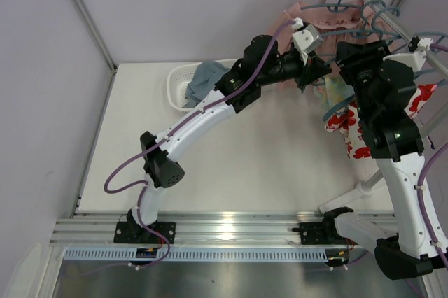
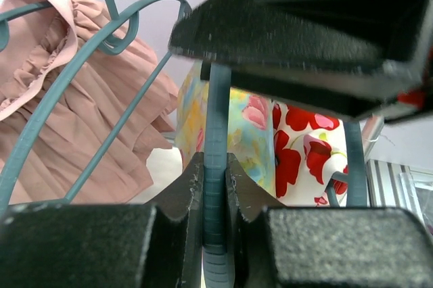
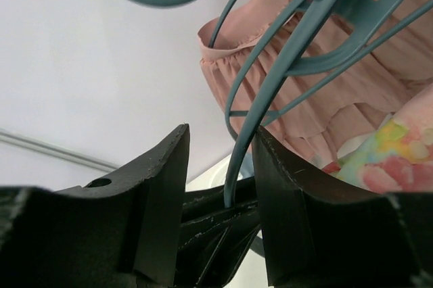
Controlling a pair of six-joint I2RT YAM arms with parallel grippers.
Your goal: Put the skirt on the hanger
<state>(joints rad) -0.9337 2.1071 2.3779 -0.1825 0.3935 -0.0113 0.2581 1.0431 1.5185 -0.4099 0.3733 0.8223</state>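
top external: what's the room like?
- white bench, pale lilac walls, white basket at the back.
- and the skirt?
- hanging at the right-rear rack, behind the hanger. left gripper clenched on that hanger; right gripper released, a teal wire between its jaws.

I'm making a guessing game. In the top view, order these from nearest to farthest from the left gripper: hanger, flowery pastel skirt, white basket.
1. hanger, pinched in the left gripper.
2. skirt, just to its right.
3. white basket, far off to the left.
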